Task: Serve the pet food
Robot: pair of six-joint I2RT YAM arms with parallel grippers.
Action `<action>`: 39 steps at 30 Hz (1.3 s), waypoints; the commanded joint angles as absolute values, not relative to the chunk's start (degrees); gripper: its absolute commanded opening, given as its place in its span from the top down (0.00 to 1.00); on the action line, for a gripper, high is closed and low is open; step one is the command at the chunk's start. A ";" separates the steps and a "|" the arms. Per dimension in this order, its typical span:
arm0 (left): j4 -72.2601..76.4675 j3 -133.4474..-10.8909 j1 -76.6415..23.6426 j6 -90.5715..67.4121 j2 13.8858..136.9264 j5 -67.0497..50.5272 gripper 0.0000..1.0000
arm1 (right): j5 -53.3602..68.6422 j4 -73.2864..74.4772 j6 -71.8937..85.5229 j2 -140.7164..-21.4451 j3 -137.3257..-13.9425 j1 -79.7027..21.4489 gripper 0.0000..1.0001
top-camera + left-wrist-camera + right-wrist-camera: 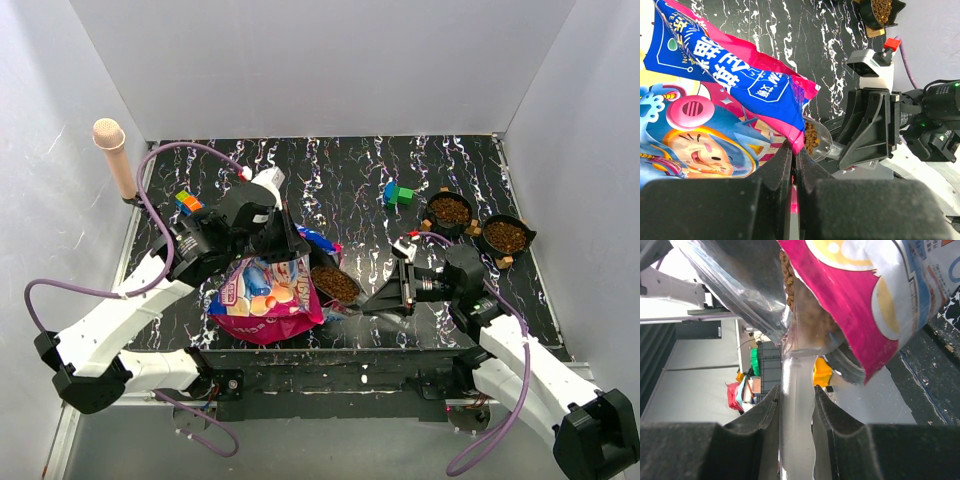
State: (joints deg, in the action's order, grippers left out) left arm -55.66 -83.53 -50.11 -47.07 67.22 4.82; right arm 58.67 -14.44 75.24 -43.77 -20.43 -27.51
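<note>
Scoop handle point(797, 440) clamped in right claw point(796, 395), bag edge point(799, 131) pinched in left claw point(796, 157): withdraw level, hold bag mouth raised, avoid spilling kibble point(811, 139).

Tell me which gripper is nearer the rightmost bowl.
Right. The right gripper sits near-left of the bowl, holding a scoop; the left gripper is farther left, pinching the bag.

Both arms have white moulded link shells and black joint housings: left arm point(110, 325), right arm point(540, 375). Left purple cable point(141, 190) runs along the left arm, and right purple cable point(517, 405) along the right. Red connector point(891, 44) sits on the right wrist's white camera block point(872, 67). Left tool point(795, 165) and right tool point(796, 400) have matte black, wedge-shaped fingers. Small green lights point(954, 85) show on a black right-arm motor.
</note>
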 commanded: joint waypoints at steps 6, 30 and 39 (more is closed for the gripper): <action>-48.60 -85.78 -49.83 -44.39 67.15 6.85 1.00 | 60.38 -11.78 75.76 -41.93 -26.54 -24.79 0.99; -49.66 -91.50 -49.75 -41.48 72.95 10.28 1.00 | 62.84 -3.87 72.77 -38.06 -27.68 -18.11 0.99; -51.67 -95.17 -49.48 -40.26 74.18 12.21 1.00 | 64.60 -2.82 72.68 -37.97 -30.32 -13.54 0.99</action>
State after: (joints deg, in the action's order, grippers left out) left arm -55.35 -89.19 -50.09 -41.78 74.48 7.14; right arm 62.08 -1.89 73.17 -38.87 -25.98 -15.57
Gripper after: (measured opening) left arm 0.008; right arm 0.323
